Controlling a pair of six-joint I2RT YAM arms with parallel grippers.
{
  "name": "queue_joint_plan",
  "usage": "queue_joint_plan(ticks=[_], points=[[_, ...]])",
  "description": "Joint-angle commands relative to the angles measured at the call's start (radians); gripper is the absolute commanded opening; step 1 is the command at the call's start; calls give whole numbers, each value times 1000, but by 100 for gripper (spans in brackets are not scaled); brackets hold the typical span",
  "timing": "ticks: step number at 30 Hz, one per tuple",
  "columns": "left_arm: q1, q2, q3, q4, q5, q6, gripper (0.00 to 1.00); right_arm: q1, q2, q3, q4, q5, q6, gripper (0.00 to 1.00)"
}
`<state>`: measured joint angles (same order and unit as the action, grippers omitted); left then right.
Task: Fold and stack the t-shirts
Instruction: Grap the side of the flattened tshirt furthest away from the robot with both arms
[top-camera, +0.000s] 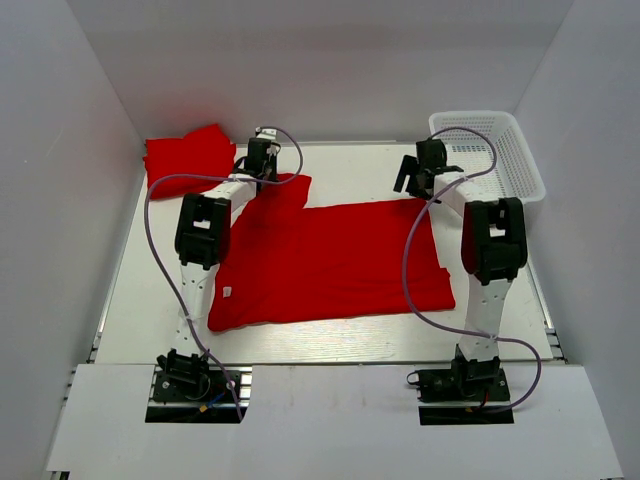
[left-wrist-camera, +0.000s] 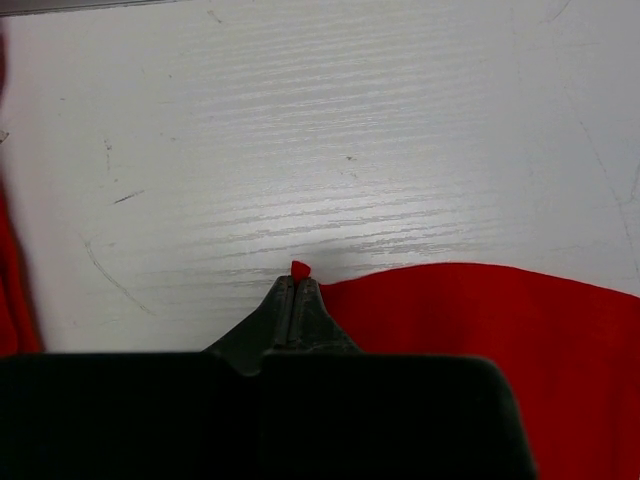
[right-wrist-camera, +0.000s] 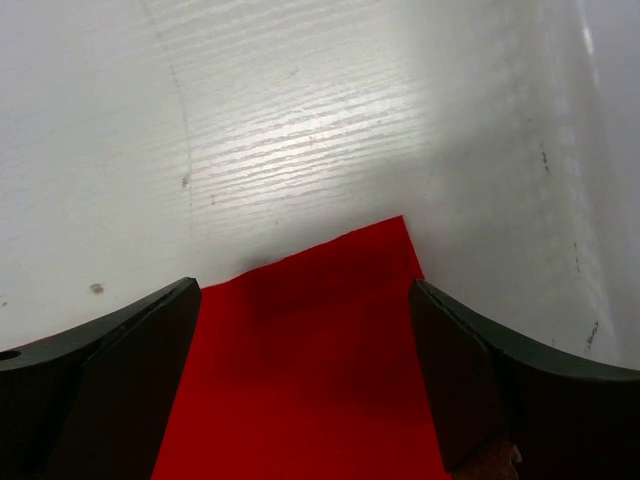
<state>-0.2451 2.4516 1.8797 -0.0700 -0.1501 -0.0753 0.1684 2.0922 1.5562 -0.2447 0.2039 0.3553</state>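
One red t-shirt (top-camera: 330, 262) lies spread flat mid-table, its small white neck label (top-camera: 228, 292) near the left front. A second red t-shirt (top-camera: 188, 155) lies bunched at the back left. My left gripper (top-camera: 262, 160) is at the spread shirt's far left corner. In the left wrist view it (left-wrist-camera: 297, 285) is shut on a tip of that shirt's (left-wrist-camera: 480, 330) cloth. My right gripper (top-camera: 420, 175) is over the far right corner. In the right wrist view it (right-wrist-camera: 303, 290) is open, with the shirt's corner (right-wrist-camera: 320, 350) lying between the fingers, untouched.
A white mesh basket (top-camera: 500, 150) stands at the back right, just beyond my right gripper. White walls enclose the table on the left, back and right. The bunched shirt's edge shows at the left of the left wrist view (left-wrist-camera: 10, 290).
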Motion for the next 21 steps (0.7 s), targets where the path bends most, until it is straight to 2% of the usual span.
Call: queue_joint_plan(ticks=[1,5,21], points=[[-3,-77,-31,-30,-16,-10,0,6,15,35,-33,89,60,90],[-3,-86,-50,-30,-6,-11,0,8,35,22,-28,144,68,90],[-3,-158,-148,22,24,-49,0,10,120,22,-51,172,129,89]])
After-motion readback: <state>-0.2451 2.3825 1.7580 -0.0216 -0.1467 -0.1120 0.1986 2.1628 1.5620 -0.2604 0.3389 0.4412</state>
